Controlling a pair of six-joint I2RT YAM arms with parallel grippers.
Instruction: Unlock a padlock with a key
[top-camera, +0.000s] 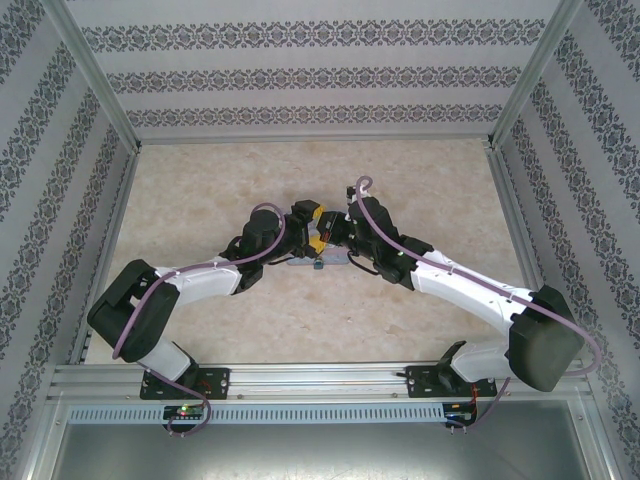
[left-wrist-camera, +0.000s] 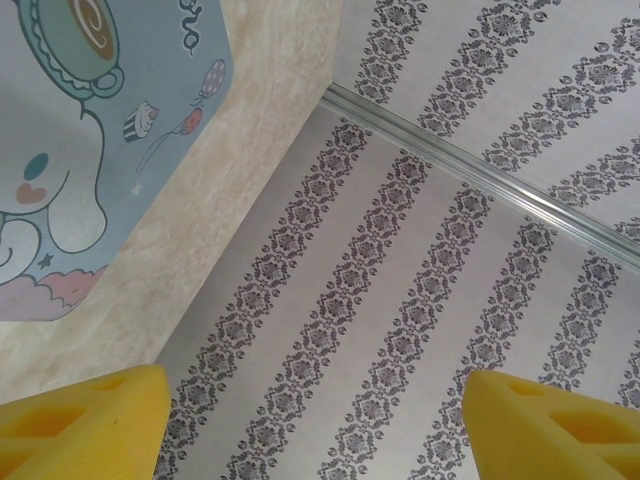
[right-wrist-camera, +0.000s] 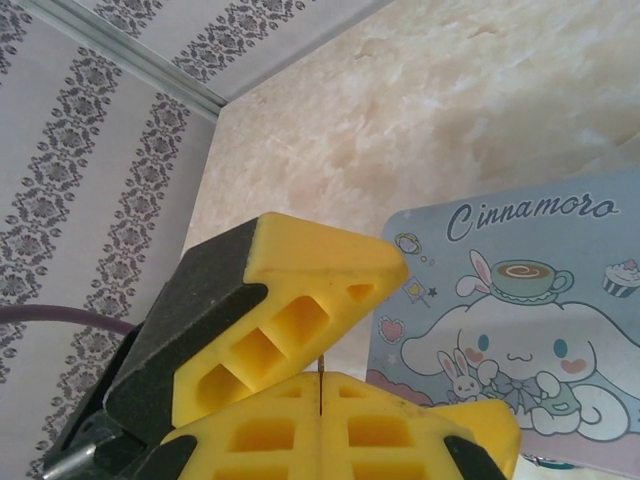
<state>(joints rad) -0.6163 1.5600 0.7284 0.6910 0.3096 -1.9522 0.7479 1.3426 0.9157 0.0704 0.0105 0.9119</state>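
My right gripper (right-wrist-camera: 320, 385) is shut, and a thin silvery sliver, the key (right-wrist-camera: 320, 364) seen edge-on, sticks up from the seam between its yellow fingers. One yellow finger of the left gripper (right-wrist-camera: 290, 300) hangs just above that key tip. In the left wrist view the left gripper (left-wrist-camera: 315, 430) is open, its fingers (left-wrist-camera: 80, 425) wide apart with nothing between them. From above, both grippers meet mid-table, the left (top-camera: 308, 220) and the right (top-camera: 326, 243) over the tin. The padlock shows at the tin's front edge.
A light-blue cartoon tin (top-camera: 305, 264) lies flat on the beige marbled table (top-camera: 420, 190), right under the grippers; it also lies beside the left fingers (left-wrist-camera: 90, 150) and the right fingers (right-wrist-camera: 510, 300). Patterned walls (top-camera: 300, 80) enclose the table on three sides.
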